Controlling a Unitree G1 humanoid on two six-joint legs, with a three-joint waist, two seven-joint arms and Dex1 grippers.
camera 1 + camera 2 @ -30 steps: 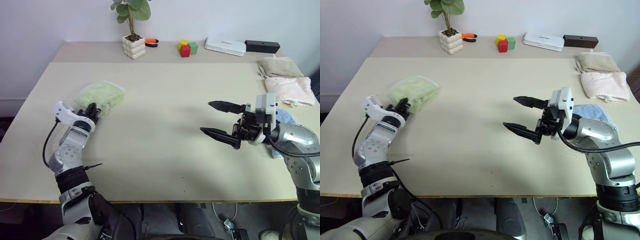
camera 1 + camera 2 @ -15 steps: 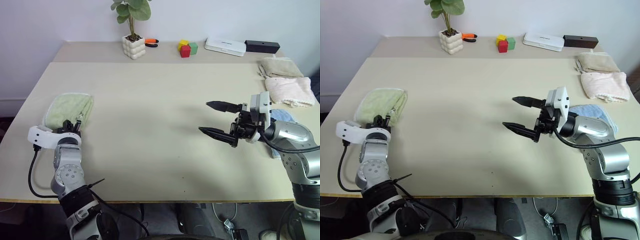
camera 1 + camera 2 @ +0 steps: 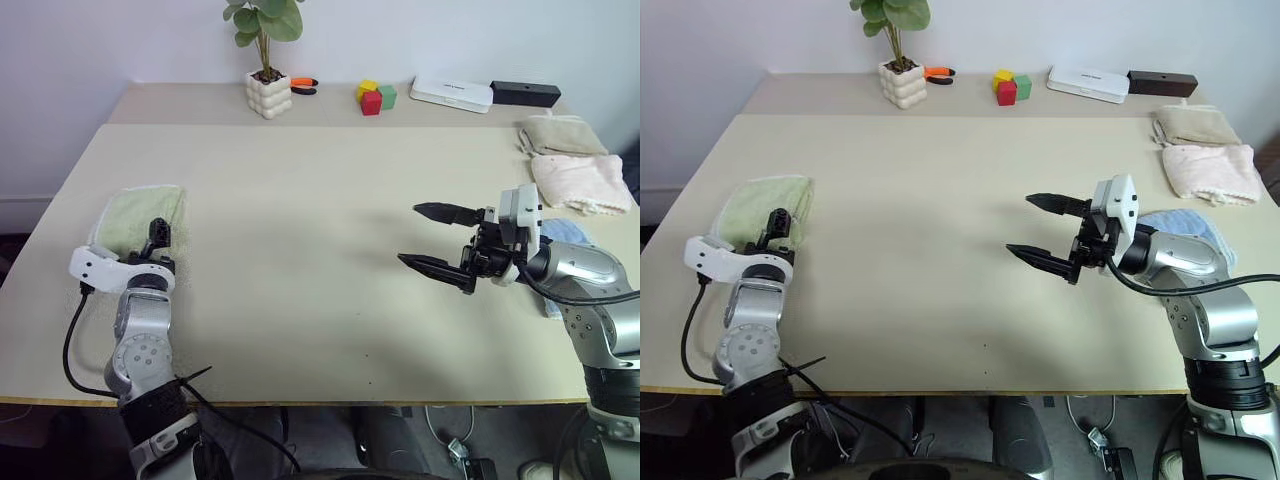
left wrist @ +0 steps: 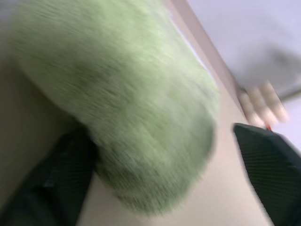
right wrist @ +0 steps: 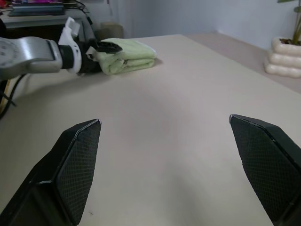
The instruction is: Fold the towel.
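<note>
The light green towel (image 3: pixel 132 212) lies folded near the table's left edge, its whitish edge along the far side. My left gripper (image 3: pixel 158 242) sits at the towel's near end and is open. In the left wrist view its fingers (image 4: pixel 61 174) stand wide apart, with the towel (image 4: pixel 141 117) bulging between and ahead of them. My right gripper (image 3: pixel 412 234) hovers open over the bare right middle of the table, pointing left, with nothing between its fingers (image 5: pixel 75 160). The right wrist view also shows the towel (image 5: pixel 127 54) far off, with the left gripper beside it.
Along the back stand a potted plant (image 3: pixel 267 90), coloured blocks (image 3: pixel 373 96), a white box (image 3: pixel 451 93) and a black box (image 3: pixel 524 93). Beige (image 3: pixel 560 134) and pink (image 3: pixel 580 180) folded towels lie at the right edge. A light blue cloth (image 3: pixel 1185 228) lies under my right arm.
The left gripper carried the bunched towel toward the left edge, laid it down, then opened and shifted a little to the right. The right gripper stayed in place.
</note>
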